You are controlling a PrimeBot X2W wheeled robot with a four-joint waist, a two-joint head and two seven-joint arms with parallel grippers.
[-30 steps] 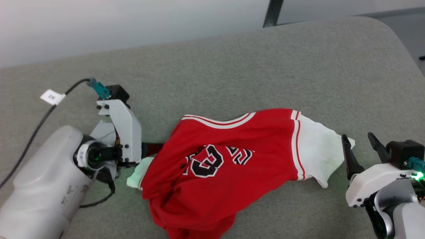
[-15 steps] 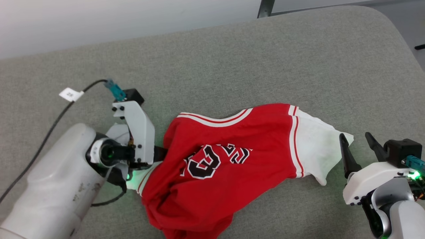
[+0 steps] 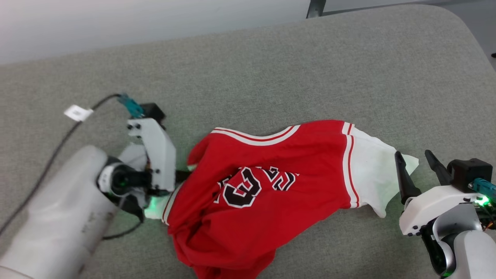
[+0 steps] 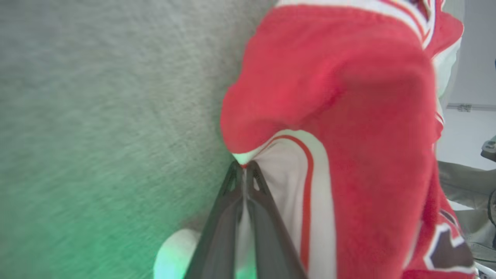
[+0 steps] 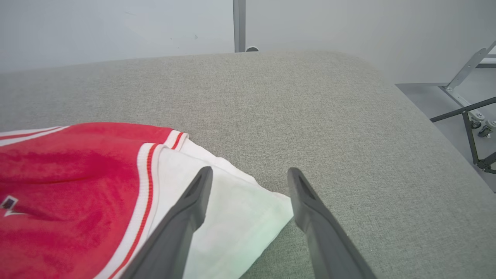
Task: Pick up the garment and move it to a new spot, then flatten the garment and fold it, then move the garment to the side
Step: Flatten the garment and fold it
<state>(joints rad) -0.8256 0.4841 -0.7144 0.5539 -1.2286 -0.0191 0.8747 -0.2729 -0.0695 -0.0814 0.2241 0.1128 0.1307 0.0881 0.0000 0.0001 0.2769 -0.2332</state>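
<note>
Bright red sports jersey (image 3: 271, 182) with white sleeve panels, red-white striped trim and black-and-white block numbers lies crumpled, numbers up, on the near middle of the grey-green woven fabric pad (image 3: 271, 69), well short of the far edge. It rests straight on the pad, not inside any bin or basket.

My left gripper (image 4: 244, 170), two long dark fingers, is pressed together and pinching the white, stripe-trimmed sleeve edge at the jersey's left end. In the left wrist view the cloth is caught right between the tips, with a red fold bulging just beyond. In the head view those fingers run under the red cloth, so I read the grip from the wrist view.

My right gripper (image 5: 250, 172) is spread wide at the jersey's right end. One finger is over the white sleeve panel, the other over bare pad, and the sleeve's pointed corner is between them. Can't tell if either finger touches cloth. It's holding nothing.

Why like this, my guess: one arm per sleeve end, so the jersey lifts stretched out instead of bunched, which should make the move and the flattening easier. Left side gripped, right side lined up to close. That puts this at the pick-up step, early in the task: nothing is flattened or folded, and the lower body is heaped toward me.

White tag (image 3: 78, 112) hangs on the black cable off the left arm. A dark metal frame (image 5: 471, 135) stands beyond the pad's right end.
</note>
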